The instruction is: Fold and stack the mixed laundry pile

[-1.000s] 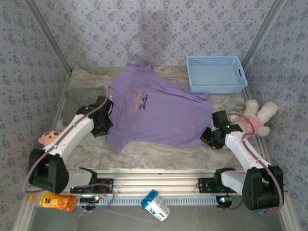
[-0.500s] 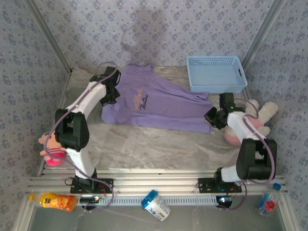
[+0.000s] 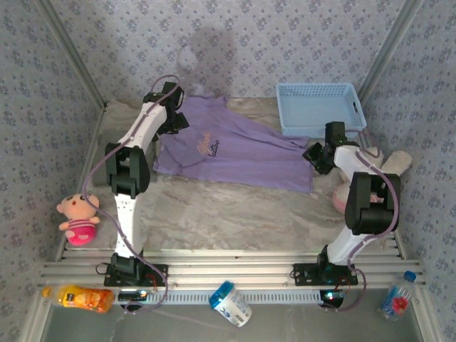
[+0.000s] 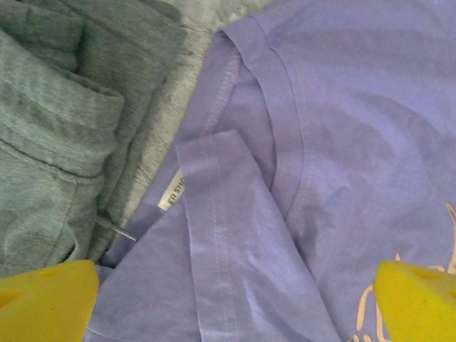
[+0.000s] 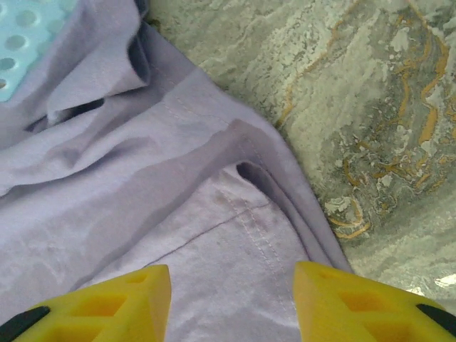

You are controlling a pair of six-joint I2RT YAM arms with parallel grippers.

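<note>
Moved: both arms now reach farther back, and the lavender T-shirt (image 3: 235, 153) lies as a narrower folded band across the far table | Left gripper (image 3: 176, 120): we see jaws spread wide above the collar, gripping nothing | Right gripper (image 3: 318, 157): jaws parted over the hem corner, nothing held | Gray garment (image 4: 57, 107): folded flat just beside the collar

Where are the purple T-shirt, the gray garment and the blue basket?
purple T-shirt (image 3: 242, 153): top view, middle of body.
gray garment (image 4: 57, 107): left wrist view, folded edge.
blue basket (image 3: 324, 131): top view, near rim.
</note>
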